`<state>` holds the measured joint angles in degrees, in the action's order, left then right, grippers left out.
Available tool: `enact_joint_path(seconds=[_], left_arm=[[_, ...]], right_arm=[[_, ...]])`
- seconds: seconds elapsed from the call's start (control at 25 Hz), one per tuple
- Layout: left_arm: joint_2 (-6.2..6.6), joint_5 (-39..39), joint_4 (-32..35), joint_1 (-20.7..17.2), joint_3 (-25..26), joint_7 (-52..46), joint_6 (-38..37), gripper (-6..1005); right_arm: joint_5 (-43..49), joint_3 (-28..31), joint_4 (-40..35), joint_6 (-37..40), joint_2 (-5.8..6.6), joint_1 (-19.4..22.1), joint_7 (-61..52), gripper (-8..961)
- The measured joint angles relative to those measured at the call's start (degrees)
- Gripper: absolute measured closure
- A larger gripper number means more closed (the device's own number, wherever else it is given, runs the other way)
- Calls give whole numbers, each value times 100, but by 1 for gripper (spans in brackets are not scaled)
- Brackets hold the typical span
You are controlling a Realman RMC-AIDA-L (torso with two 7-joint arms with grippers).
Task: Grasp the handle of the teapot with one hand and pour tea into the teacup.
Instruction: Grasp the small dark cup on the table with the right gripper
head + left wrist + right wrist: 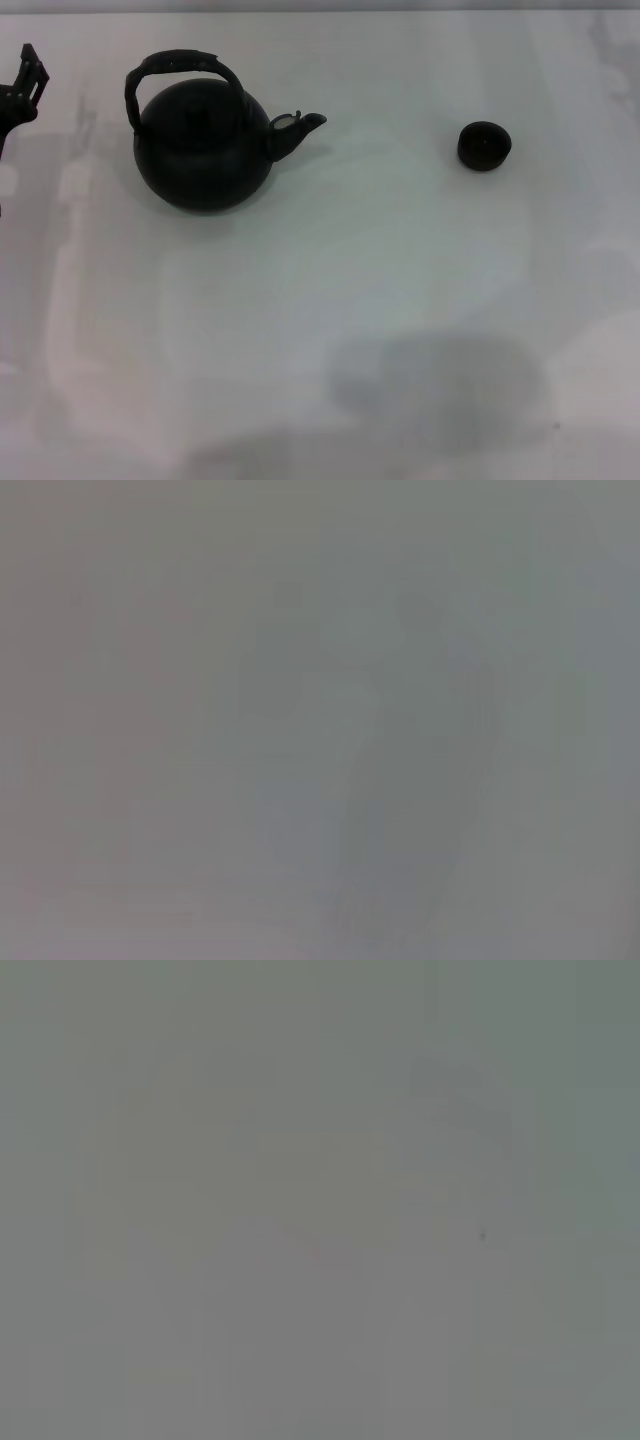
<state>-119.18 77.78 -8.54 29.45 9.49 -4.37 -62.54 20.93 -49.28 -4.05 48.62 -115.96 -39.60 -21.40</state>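
The round matte black teapot [203,150] stands upright on the white table [380,300] at the back left, its short spout [297,130] pointing right. Its dark rough arched handle [180,68] loops over the top with nothing holding it. The small squat black teacup [484,145] sits well to the right of the spout, apart from the pot. My left gripper [22,88] shows at the far left edge, left of the teapot and clear of it. My right gripper is out of view. Both wrist views show only bare grey surface.
The table's far edge runs along the top of the head view. Soft shadows lie on the tabletop in front of the pot and near the front edge.
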Motion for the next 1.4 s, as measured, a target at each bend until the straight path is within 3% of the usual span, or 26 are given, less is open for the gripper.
enact_joint_path(seconds=[0.12, 0.2, 0.28, 0.44, 0.6, 0.68, 0.76, 0.88, 1.0, 1.28, 1.4], left_arm=[[0, -3, 8, -5, 0, -2, 0, 170], [1, -9, 39, -10, 1, -2, -1, 170], [1, -10, 88, -11, 1, -2, -1, 170], [0, -11, 134, -10, 0, -2, -3, 170], [-5, -8, 135, -16, -1, -2, -9, 169], [-8, -8, 136, -47, -1, -2, -15, 169], [-7, -9, 141, -72, 0, -2, -19, 169], [-4, -9, 155, -85, 0, -2, -22, 169], [-3, -8, 158, -68, 0, -3, -28, 170], [0, -14, 154, -38, 0, -3, -157, 170], [0, -17, 132, -31, 0, -2, -218, 170]], right_arm=[[103, -350, -222, -170, 53, -63, -623, 138], [356, -1022, -608, -400, 132, -62, -1558, 139], [790, -1946, -1146, -609, 289, -3, -2701, 141], [2047, -3255, -1931, -547, 837, 32, -5106, 144], [3814, -3520, -2116, 618, 1426, -275, -7134, 147], [4716, -3518, -2170, 1284, 1616, -518, -7730, 148], [5364, -3525, -2247, 1612, 1682, -720, -8093, 150], [6492, -3537, -2502, 1937, 1684, -1030, -8682, 152], [7608, -3554, -2847, 2030, 1532, -1291, -9182, 154], [9845, -3543, -2984, 2060, 973, -2141, -10102, 159], [10690, -3549, -2942, 2073, 676, -2433, -10351, 162]])
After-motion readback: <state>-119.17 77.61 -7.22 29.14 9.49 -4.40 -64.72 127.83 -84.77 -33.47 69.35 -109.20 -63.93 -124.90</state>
